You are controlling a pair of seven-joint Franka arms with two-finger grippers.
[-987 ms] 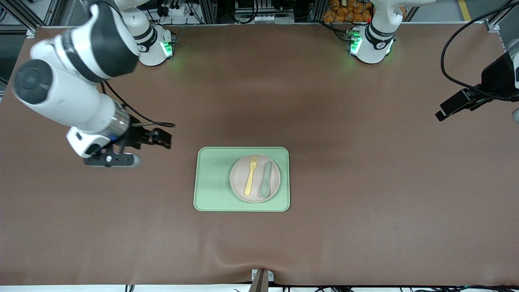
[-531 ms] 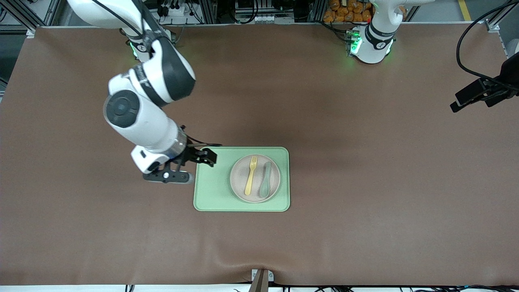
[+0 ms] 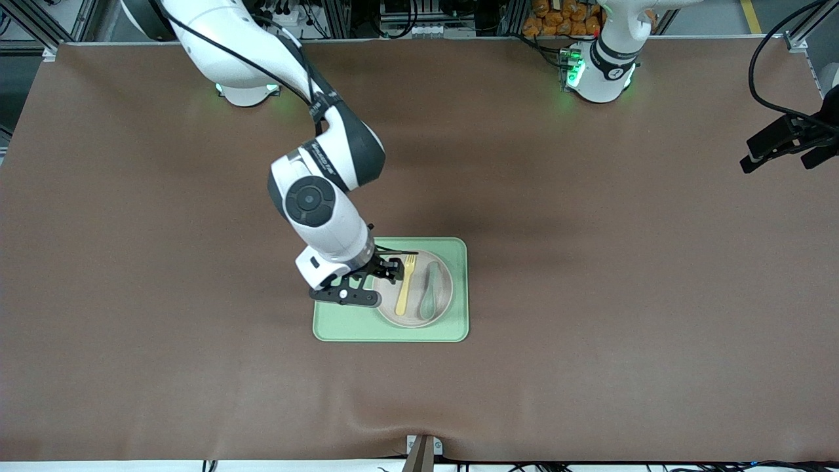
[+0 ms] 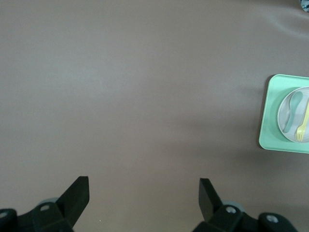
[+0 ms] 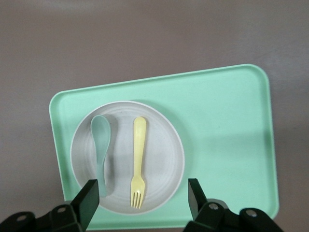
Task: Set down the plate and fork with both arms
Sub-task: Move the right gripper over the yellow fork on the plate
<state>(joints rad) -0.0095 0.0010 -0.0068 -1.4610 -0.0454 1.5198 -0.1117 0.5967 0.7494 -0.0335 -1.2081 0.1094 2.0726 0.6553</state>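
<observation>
Lying on plate (image 3: 419, 288) in tray (image 3: 341, 324): fork (image 3: 406, 285), spoon (image 3: 429, 290); both grippers' jaws spread.

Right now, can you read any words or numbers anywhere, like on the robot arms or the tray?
No text can be read.
Right arm: small dark lettering on the white band by its dark joint, too small to read.
Left arm's base: a small round mark, too small to read.
Plate, fork, spoon, green tray: no writing.
</observation>
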